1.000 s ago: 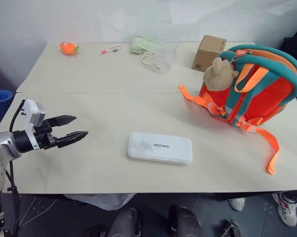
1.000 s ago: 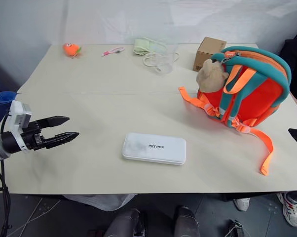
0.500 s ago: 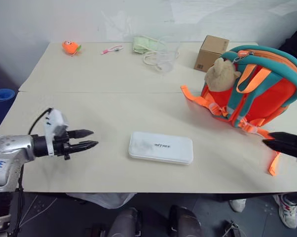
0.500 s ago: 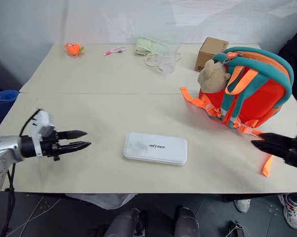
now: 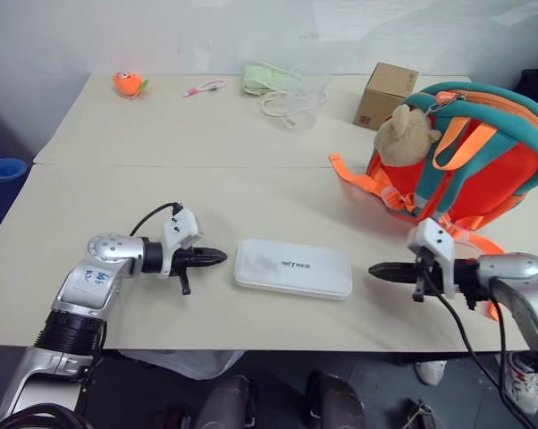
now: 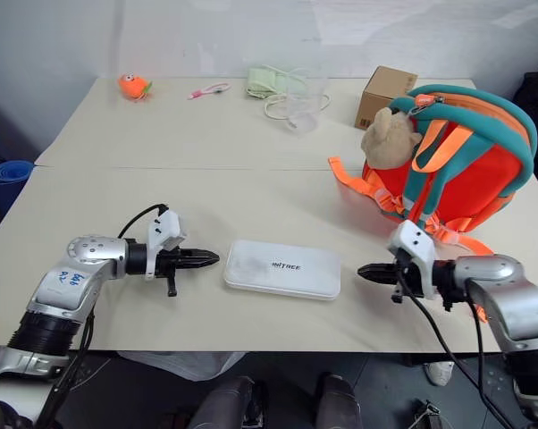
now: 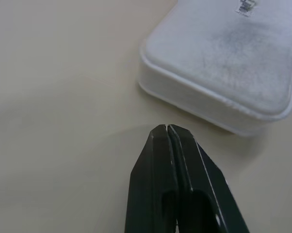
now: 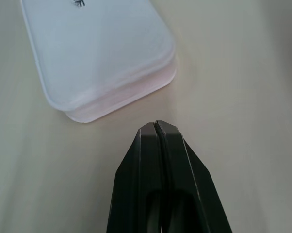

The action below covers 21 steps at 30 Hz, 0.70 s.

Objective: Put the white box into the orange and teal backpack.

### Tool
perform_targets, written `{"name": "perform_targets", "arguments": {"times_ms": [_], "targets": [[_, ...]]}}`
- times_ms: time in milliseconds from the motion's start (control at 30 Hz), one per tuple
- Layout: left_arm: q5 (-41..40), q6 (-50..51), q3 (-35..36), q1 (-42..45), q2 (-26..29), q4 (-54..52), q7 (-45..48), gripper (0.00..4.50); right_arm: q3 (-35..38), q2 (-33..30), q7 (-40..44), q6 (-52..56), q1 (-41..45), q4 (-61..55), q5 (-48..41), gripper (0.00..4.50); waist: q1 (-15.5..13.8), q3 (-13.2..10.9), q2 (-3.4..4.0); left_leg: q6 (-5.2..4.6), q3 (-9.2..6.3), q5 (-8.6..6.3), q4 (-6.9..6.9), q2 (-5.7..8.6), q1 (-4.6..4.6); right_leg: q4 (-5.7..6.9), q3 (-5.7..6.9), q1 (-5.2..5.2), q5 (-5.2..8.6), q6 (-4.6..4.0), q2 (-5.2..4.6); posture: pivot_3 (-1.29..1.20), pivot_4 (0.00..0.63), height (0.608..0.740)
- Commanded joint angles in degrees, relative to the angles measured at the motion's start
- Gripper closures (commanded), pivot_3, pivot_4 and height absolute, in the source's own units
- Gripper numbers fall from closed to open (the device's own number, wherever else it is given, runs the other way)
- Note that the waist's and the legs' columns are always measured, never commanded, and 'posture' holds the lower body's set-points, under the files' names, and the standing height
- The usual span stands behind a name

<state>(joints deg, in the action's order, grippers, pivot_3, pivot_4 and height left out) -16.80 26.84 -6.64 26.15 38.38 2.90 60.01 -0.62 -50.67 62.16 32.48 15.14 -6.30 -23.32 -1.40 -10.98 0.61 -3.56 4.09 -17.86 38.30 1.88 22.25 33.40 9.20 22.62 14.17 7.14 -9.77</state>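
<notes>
Both my arms have swung in from the table's edges over the last second, and my fingers, spread wide a moment ago, are now pressed together on nothing. My left gripper (image 5: 217,257) points at one short end of the white box (image 5: 293,268), my right gripper (image 5: 381,268) at the other, each tip just short of it and not touching (the wrist views show a strip of bare table between tip and box). I read this as lining up to squeeze the box between two closed tips, since it looks too wide for one gripper.

The box lies flat near the front edge of the table (image 5: 162,161), a smooth, glossy hard case with rounded corners, small dark lettering and a seam around its side; it may slip under pressure. The backpack (image 5: 466,152) stands upright, well apart to my right, soft orange fabric with teal trim, loose straps and a plush bear (image 5: 403,134) on it.
</notes>
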Motion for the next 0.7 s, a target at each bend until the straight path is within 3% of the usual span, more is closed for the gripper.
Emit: {"name": "perform_targets", "arguments": {"times_ms": [33, 200, 300, 500, 600, 700], "targets": [[-4.3, 2.9, 0.4, -1.3, -0.5, -6.9, 2.1, 4.47, -0.9, 1.9, -2.0, -0.5, 2.5, 0.0, 1.4, 4.5, 0.1, 0.0, -0.01, 0.0, 0.0, 0.0, 0.02, -0.02, 0.0, 0.01, -0.01, 0.0, 0.0, 0.0, 0.01, 0.0, 0.15, 0.74], [-3.4, 6.3, -0.8, -4.4, 2.6, -9.8, 2.8, 4.47, -1.3, 3.3, -5.3, 0.1, 3.7, 0.8, 4.1, 4.5, 0.1, 0.0, 0.0, 0.09, 0.0, -0.01, 0.17, -0.17, -0.03, 0.09, -0.05, -0.01, 0.0, -0.01, 0.12, 0.0, 0.15, 0.74], [-2.0, 10.2, -0.1, -3.8, 4.5, -5.8, 1.0, 3.88, -1.3, 3.0, -5.0, -0.6, 3.2, 0.6, 4.6, 4.5, 0.0, 0.0, 0.0, 0.14, -0.01, 0.01, 0.17, -0.22, -0.04, 0.13, -0.04, 0.0, 0.0, -0.02, 0.16, 0.0, 0.15, 0.74], [-11.0, 31.4, 4.4, -0.3, 6.7, -1.0, 1.0, 2.12, -0.5, 2.8, -5.2, -1.1, 1.2, -0.3, 4.7, 4.5, 0.0, 0.0, -0.01, 0.13, -0.04, 0.01, 0.18, -0.22, -0.06, 0.17, -0.06, -0.02, 0.0, -0.02, 0.16, 0.0, 0.15, 0.74], [-18.5, 46.3, 7.7, 0.5, 5.9, -0.6, 1.3, 1.21, -0.3, 3.3, -6.5, -2.0, 0.2, -0.3, 5.4, 4.5, 0.3, 0.0, 0.0, 0.14, -0.03, 0.01, 0.15, -0.24, -0.07, 0.19, -0.08, 0.0, 0.0, -0.02, 0.2, 0.0, 0.15, 0.74], [-20.9, 53.4, 8.0, 0.7, 4.6, -0.8, -0.8, 0.24, -0.5, 3.7, -7.1, -2.8, -0.4, -0.1, 5.7, 4.5, 0.2, 0.0, -0.01, 0.17, -0.02, -0.01, 0.15, -0.29, -0.09, 0.19, -0.09, 0.0, 0.01, -0.03, 0.25, 0.0, 0.15, 0.74]]}}
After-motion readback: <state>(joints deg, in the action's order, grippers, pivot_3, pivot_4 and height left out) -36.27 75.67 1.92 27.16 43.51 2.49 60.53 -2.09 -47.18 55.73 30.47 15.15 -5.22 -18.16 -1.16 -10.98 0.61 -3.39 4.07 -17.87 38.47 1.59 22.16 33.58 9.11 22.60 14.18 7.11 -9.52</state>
